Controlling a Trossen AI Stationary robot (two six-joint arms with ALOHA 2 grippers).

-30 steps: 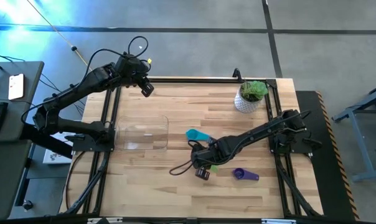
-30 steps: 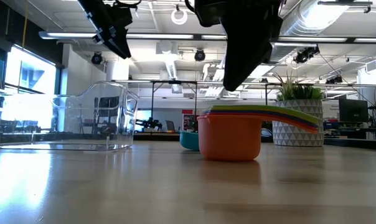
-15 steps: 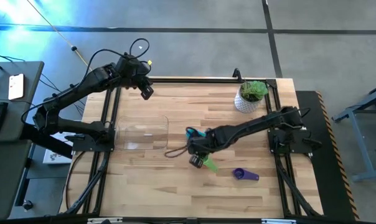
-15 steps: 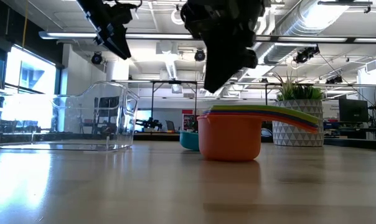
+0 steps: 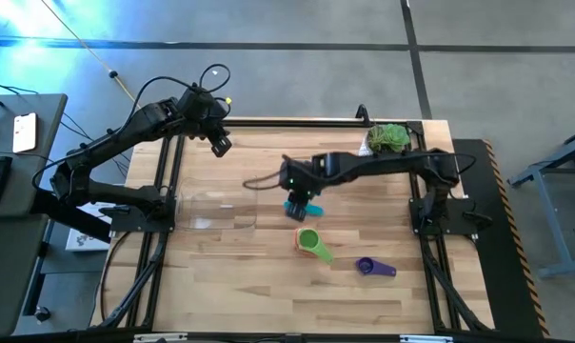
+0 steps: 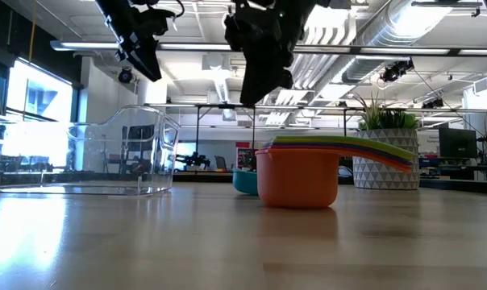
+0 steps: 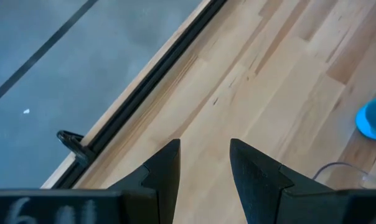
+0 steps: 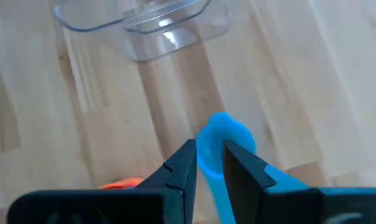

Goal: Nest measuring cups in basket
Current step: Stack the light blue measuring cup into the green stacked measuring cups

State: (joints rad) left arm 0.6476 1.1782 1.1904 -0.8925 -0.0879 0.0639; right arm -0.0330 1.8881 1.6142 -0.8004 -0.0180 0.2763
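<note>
A cyan measuring cup (image 5: pixel 308 208) (image 8: pixel 224 140) lies on the table's middle, right of the clear basket (image 5: pixel 253 202) (image 6: pixel 131 153). My right gripper (image 5: pixel 296 210) (image 8: pixel 208 163) hangs above it, open a narrow gap, with nothing between the fingers. The cup shows beyond the gap. Nearer the front stands a nested stack (image 5: pixel 310 245): an orange cup (image 6: pixel 297 177) with green and other cups inside, their handles (image 6: pixel 364 147) fanned right. A purple cup (image 5: pixel 368 267) lies alone at the near right. My left gripper (image 5: pixel 220 145) (image 7: pixel 203 163) waits open, high over the far left.
A white pot with a green plant (image 5: pixel 386 143) (image 6: pixel 385 169) stands at the far right corner, partly under my right arm. A dark cable (image 5: pixel 261 183) loops from the right wrist toward the basket. Bare wood lies along the near edge and near left.
My right gripper has left the nested stack, swinging toward the far edge and rising a little, and now hangs over the cyan cup. The stack, now uncovered, and the cyan cup stand where they were.
</note>
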